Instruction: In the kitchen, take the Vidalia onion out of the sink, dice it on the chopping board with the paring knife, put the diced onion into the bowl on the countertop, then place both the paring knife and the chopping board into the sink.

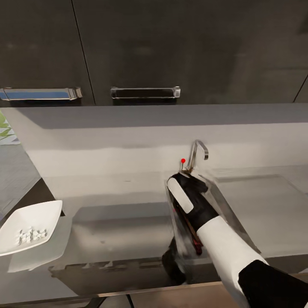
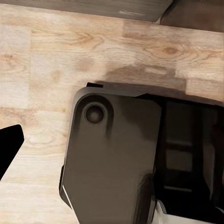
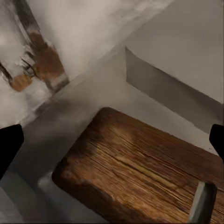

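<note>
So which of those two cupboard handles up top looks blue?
The left handle, the longer one nearest the picture's left edge, shows a blue sheen. The right handle, above the tap, looks dark with silvery ends.

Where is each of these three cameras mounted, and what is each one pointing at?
Head view: on the robot's head, facing forward and down at the countertop, sink, tap and bowl; right arm shows.
Left wrist view: near the left gripper, facing the wooden floor and the robot's dark base.
Right wrist view: near the right gripper, facing into the sink at the chopping board.
Shared: head and right wrist views both see the sink.
</note>
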You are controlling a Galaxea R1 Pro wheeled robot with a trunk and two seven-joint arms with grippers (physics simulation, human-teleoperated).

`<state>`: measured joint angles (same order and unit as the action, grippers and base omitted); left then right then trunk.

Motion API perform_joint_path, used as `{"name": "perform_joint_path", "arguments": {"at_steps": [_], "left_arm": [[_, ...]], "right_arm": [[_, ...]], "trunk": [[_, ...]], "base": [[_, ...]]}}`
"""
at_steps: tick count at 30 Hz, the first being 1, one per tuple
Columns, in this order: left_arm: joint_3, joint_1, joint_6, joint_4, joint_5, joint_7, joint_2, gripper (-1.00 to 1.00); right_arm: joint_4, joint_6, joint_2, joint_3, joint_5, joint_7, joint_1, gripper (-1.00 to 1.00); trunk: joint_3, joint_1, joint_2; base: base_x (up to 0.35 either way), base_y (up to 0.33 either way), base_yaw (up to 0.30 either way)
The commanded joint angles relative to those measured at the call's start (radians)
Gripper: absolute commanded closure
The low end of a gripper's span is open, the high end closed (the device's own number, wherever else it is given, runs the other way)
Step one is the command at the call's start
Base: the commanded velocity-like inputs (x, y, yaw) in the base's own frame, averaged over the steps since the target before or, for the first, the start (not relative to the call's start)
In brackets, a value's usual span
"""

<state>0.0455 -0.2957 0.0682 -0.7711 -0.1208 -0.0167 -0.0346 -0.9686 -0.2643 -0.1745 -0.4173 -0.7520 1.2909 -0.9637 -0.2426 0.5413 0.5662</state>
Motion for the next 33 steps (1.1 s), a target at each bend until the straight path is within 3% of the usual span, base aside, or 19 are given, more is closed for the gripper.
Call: {"name": "perform_joint_path", "arguments": {"at_steps": [1, 4, 6, 7, 9, 11, 14, 18, 33], "left_arm": [[0.001, -0.001, 0.001, -0.001, -0.010, -0.002, -0.001, -1.00], [0.002, -0.001, 0.001, -0.001, -0.010, -0.002, -0.001, -1.00], [0.002, -0.001, 0.001, -0.001, -0.010, -0.002, -0.001, -1.00], [0.002, -0.001, 0.001, -0.001, -0.010, -0.002, -0.001, -1.00], [0.002, 0.000, 0.001, -0.002, -0.009, -0.002, -0.001, -1.00], [0.002, 0.000, 0.001, -0.002, -0.009, -0.002, -0.001, -1.00], [0.002, 0.000, 0.001, -0.001, -0.009, -0.002, -0.001, -1.00], [0.002, 0.000, 0.001, 0.001, -0.010, -0.002, -0.001, -1.00], [0.002, 0.000, 0.001, 0.001, -0.010, -0.002, -0.001, -1.00]], "right_arm": [[-0.032, -0.024, 0.000, -0.052, -0.003, -0.006, 0.007, -1.00], [-0.146, -0.064, 0.000, -0.155, -0.009, -0.035, 0.042, -1.00], [-0.257, -0.094, 0.057, -0.218, -0.027, -0.075, 0.080, -1.00], [-0.278, -0.098, 0.069, -0.230, -0.032, -0.083, 0.088, -1.00], [-0.394, -0.108, 0.154, -0.310, -0.072, -0.112, 0.127, -1.00], [-0.469, -0.101, 0.239, -0.422, -0.118, -0.122, 0.142, -1.00], [-0.503, -0.079, 0.297, -0.480, -0.162, -0.124, 0.147, -1.00], [-0.513, -0.059, 0.319, -0.499, -0.186, -0.125, 0.148, -1.00], [-0.515, -0.054, 0.322, -0.504, -0.193, -0.127, 0.149, -1.00]], "trunk": [[-0.002, 0.000, 0.001], [-0.002, 0.000, 0.001], [-0.002, 0.000, 0.001], [-0.002, 0.000, 0.001], [-0.002, 0.000, 0.001], [-0.002, 0.000, 0.001], [-0.002, 0.000, 0.001], [-0.002, 0.000, 0.001], [-0.002, 0.000, 0.001]], "base": [[0.000, 0.000, 0.000], [0.000, 0.000, 0.000], [0.000, 0.000, 0.000], [0.000, 0.000, 0.000], [0.000, 0.000, 0.000], [0.000, 0.000, 0.000], [-0.019, 0.000, 0.000], [-0.239, 0.000, 0.000], [-0.341, 0.000, 0.000]]}}
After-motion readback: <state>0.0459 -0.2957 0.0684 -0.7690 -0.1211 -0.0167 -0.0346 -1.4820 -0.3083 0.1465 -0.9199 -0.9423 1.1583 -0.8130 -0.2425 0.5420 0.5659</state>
